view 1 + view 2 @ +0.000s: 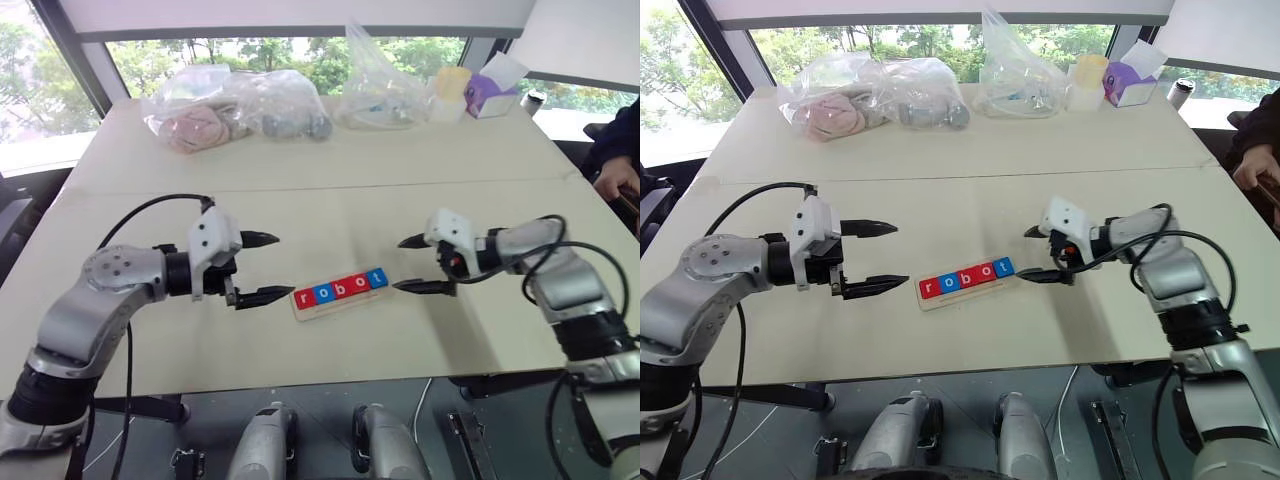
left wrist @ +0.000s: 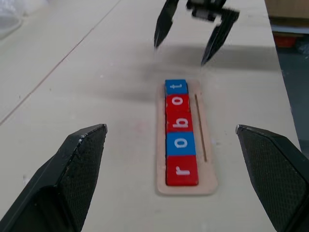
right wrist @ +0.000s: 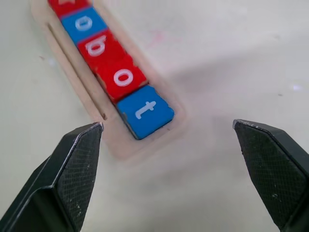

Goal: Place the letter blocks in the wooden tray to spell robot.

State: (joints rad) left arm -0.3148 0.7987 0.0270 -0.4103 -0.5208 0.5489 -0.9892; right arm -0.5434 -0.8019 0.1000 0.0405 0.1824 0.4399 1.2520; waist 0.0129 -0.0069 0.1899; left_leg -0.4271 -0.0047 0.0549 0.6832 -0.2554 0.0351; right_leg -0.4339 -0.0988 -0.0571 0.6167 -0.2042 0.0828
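The wooden tray (image 1: pixel 338 301) lies on the table between my two arms. In it sit the letter blocks (image 1: pixel 340 288), red r, blue o, red b, red o, blue t, in one row that reads robot. The left wrist view has the same row of blocks (image 2: pixel 179 131) running away from me along the tray (image 2: pixel 206 145). My left gripper (image 1: pixel 261 268) hovers open just left of the tray, empty. Open too and holding nothing, my right gripper (image 1: pixel 411 264) hangs just right of the t block (image 3: pixel 145 110), above the table.
Clear plastic bags (image 1: pixel 235 105) with soft items lie along the table's far side, with a yellow cup (image 1: pixel 452 92) and a purple-and-white box (image 1: pixel 493 92) at the far right. A person's hand (image 1: pixel 614 178) rests at the right edge.
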